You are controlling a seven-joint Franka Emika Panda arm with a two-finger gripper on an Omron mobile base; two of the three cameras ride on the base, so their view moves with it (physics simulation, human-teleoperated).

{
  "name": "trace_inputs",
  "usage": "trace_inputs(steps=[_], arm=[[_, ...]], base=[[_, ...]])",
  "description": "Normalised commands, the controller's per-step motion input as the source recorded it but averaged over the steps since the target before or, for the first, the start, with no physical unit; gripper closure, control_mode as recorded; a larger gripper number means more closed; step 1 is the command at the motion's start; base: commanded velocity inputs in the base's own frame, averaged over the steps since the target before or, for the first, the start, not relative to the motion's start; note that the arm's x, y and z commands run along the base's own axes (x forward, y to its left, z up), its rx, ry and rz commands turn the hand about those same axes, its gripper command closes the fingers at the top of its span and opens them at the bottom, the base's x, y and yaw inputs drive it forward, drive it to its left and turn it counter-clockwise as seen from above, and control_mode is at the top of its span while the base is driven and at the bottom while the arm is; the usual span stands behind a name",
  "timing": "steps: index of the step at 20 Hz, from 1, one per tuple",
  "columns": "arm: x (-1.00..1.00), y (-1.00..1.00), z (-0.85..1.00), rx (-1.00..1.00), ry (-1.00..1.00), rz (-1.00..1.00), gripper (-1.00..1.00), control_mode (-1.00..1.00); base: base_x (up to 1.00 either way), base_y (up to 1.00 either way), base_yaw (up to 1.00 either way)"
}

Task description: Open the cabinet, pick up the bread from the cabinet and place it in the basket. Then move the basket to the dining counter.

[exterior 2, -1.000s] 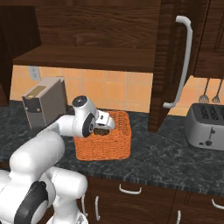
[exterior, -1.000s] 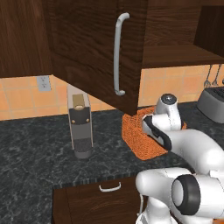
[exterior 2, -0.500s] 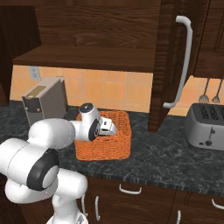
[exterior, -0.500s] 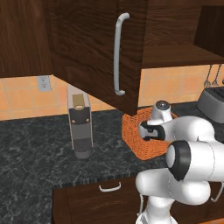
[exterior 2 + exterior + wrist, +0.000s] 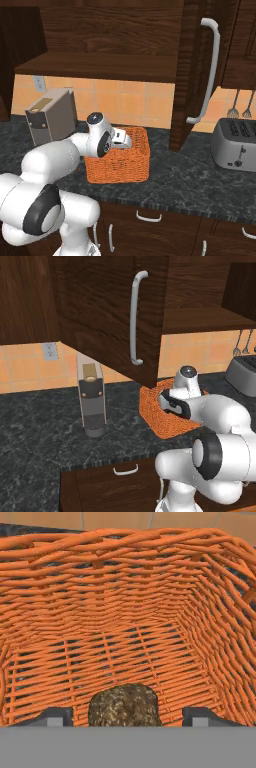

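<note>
The orange woven basket stands on the black granite worktop under the open cabinet door. My gripper reaches into the basket from above. In the hand view the bread, a small dark brown lump, lies on the basket floor between my fingertips. A gap shows on each side of it, so the gripper is open. The bare cabinet shelf runs above. The dining counter is out of view.
A coffee machine stands left of the basket. A silver toaster sits to the right, with utensils hanging above. The open door's lower edge overhangs the basket. Drawers with short handles lie under the worktop.
The jaws have spread and let go of the bread, which now rests on the basket floor. The arm's elbow has folded in closer to the base.
</note>
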Motion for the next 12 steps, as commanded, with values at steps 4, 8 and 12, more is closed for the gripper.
trace_inputs(steps=[4, 8, 12], arm=[[-0.37, 0.27, 0.79, 0.00, 0.00, 0.00, -1.00, -1.00], [-0.82, 0.47, 0.52, 0.02, 0.07, 0.12, -1.00, -1.00], [-0.89, 0.44, 0.00, 0.01, 0.09, 0.19, -1.00, -1.00]], base=[[0.00, 0.00, 0.00], [0.00, 0.00, 0.00], [0.00, 0.00, 0.00]])
